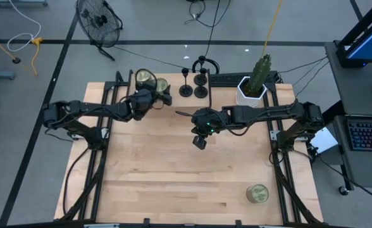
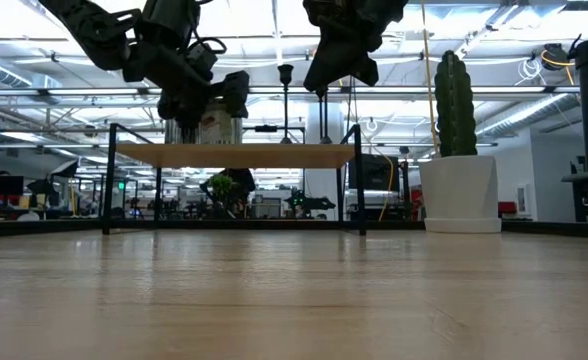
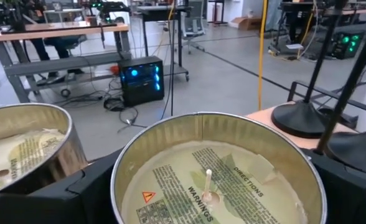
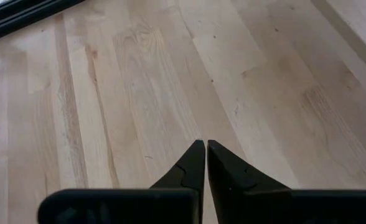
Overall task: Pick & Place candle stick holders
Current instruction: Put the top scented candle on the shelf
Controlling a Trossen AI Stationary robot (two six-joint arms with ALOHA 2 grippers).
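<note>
My left gripper [image 1: 162,96] stands wide around a candle tin [image 3: 217,171]. My right gripper [image 4: 205,163] is pinched shut, empty, over the table [image 1: 173,171]. Overhead shows the candlestick holders [image 1: 195,85] at the back edge.

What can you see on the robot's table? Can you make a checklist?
Surface: wooden table, mostly bare.
Job's things: candle stick holders standing at the far edge, two candle tins at the far left, another tin near the front right.
Clutter: potted cactus.
Grippers: left gripper open around a candle tin; right gripper shut, empty, above mid-table.
Cables: several on the floor beyond the table.
Surroundings: floor fan, keyboard.
</note>
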